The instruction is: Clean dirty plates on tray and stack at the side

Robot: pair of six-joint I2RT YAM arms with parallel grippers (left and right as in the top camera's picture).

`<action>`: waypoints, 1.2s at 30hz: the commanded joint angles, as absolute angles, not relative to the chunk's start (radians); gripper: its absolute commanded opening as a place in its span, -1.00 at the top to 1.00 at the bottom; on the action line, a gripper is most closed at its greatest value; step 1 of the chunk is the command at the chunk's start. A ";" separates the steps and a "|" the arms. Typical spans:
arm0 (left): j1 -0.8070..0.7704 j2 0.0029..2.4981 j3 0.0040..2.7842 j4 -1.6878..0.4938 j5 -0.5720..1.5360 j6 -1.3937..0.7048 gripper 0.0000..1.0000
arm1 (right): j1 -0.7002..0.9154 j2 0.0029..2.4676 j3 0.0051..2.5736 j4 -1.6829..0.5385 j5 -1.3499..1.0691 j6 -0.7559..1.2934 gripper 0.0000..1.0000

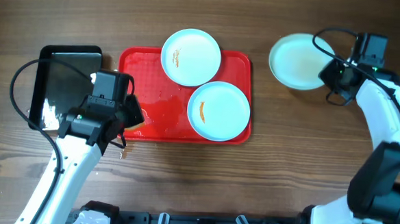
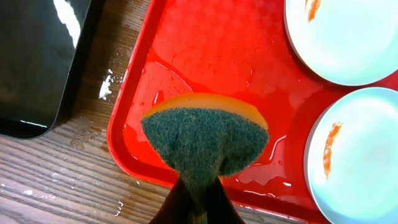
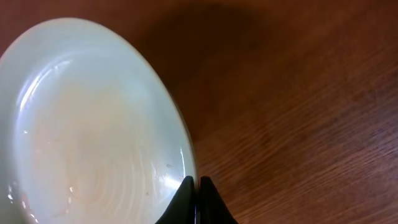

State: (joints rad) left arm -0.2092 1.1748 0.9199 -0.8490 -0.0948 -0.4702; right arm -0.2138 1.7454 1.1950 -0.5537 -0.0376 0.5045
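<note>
While a round pale blue-white plate (image 3: 93, 124) is rim-pinched by the right gripper (image 3: 196, 182) above the wood table (image 3: 298, 124), a green-orange sponge (image 2: 202, 140) is clamped by the left gripper (image 2: 198, 202) over a wet corner of the red rectangular plastic tray (image 2: 205, 50), nr two smeared plates (image 1: 191, 57) (image 1: 218, 111).

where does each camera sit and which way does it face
Overhead: above the table, straight down on red tray, two smeared plates, side plate; both arms show.
Left wrist: on left arm, down past left gripper pinching a sponge over wet tray.
Right wrist: on right arm, along right gripper pinching the side plate's rim.
Shared: overhead and left wrist both show tray, smeared plates.
</note>
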 commanded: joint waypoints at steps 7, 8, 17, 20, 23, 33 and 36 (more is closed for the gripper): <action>-0.205 1.179 0.916 -0.834 -0.087 -0.476 0.92 | -0.213 1.802 1.193 -0.524 -0.279 0.439 0.53; -0.205 1.179 0.916 -0.834 -0.087 -0.476 0.92 | -0.213 1.790 1.198 -0.523 -0.373 0.418 0.53; -0.205 1.179 0.916 -0.831 -0.087 -0.476 0.92 | -0.001 1.649 1.423 -0.689 -0.450 0.293 -1.00; -0.205 1.179 0.916 -0.825 -0.087 -0.476 0.92 | 0.142 1.695 1.569 -0.794 -0.328 0.207 -0.99; -0.205 1.179 0.916 -0.823 -0.087 -0.476 0.92 | 0.264 1.818 1.716 -0.864 -0.211 0.168 -0.99; -0.205 1.195 0.913 -0.828 -0.087 -0.476 0.92 | 0.400 2.190 1.733 -0.618 0.022 0.266 -0.85; -0.205 1.217 0.913 -0.828 -0.086 -0.476 0.92 | 0.402 2.252 1.733 -0.562 -0.026 0.265 -0.58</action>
State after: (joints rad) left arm -0.2092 1.1931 0.9199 -0.8303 -0.0944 -0.4702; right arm 0.3969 2.1952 1.7279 -0.6010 -0.0177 0.2340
